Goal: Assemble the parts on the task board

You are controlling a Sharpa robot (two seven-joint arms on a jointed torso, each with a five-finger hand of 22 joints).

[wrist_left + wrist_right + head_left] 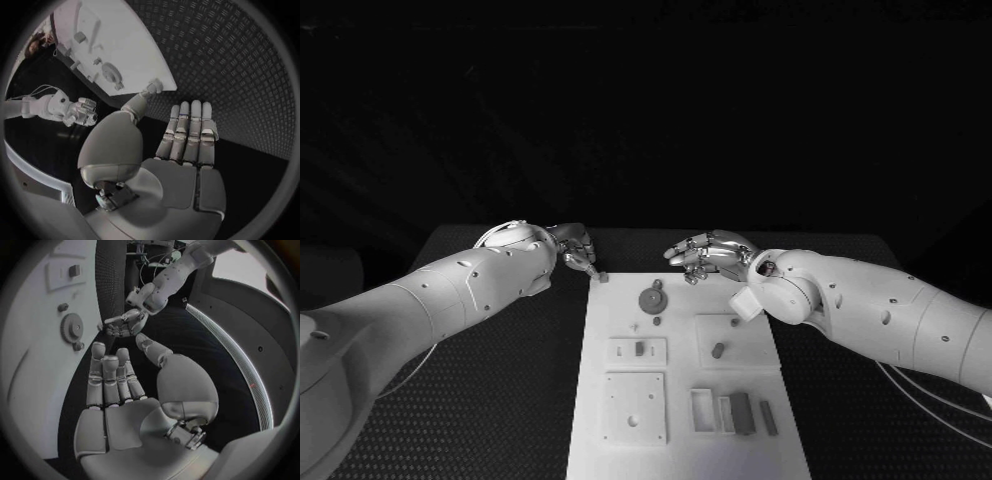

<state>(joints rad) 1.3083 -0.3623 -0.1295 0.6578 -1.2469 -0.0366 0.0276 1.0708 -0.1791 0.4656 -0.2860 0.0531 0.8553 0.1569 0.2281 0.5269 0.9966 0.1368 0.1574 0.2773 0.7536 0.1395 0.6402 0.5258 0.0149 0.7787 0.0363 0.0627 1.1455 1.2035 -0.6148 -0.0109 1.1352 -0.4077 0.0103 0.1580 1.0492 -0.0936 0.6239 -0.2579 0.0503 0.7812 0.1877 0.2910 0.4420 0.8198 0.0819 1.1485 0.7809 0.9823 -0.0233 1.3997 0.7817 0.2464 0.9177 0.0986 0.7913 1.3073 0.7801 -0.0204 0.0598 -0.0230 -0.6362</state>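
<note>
Hands hover at the far end of the task board (pixel 682 400), one at each far corner, and neither holds anything. The left hand (pixel 574 250) sits just off the board's far left corner; in its wrist view the fingers (pixel 187 132) lie straight and close together, while the thumb reaches out and its tip touches or nearly touches the board's corner. The right hand (pixel 711 255) hangs over the far right corner with its fingers loosely curled and its palm bare.

Nearest both hands, between them and slightly toward the robot, lies the gear (pixel 652 298), flat on the board, with a small round piece (pixel 658 321) just behind it on the robot's side. Further back toward the robot are a small block (pixel 640 349) set in a raised square and a dark peg (pixel 718 350) on a second raised pad. Closest to the robot, well away from both hands, lie two open frames and two bars (pixel 743 412) beside a plain plate (pixel 635 408).

Judging from this, no part has been picked up yet, and the gear looks the likeliest first target. A good approach would bring one hand down from above and pinch it by its rim, since it lies flat and offers little edge. The small round piece beside it could be knocked aside, and the two hands are near enough to crowd each other.
</note>
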